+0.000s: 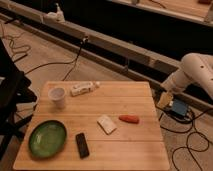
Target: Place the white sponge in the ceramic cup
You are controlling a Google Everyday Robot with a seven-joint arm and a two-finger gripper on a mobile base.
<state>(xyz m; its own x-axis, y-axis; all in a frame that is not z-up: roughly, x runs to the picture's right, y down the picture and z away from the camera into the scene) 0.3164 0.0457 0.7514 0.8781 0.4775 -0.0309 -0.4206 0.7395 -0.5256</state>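
Camera view: hand (165, 98) beyond table (131, 97) right edge; white sponge (106, 124) central.

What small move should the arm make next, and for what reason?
Probably move the gripper over the table toward the white sponge. The gripper hangs beside the table's right edge, away from every object. The white sponge lies flat near the middle, close to an orange object, and it is not yet in the ceramic cup near the far left corner.
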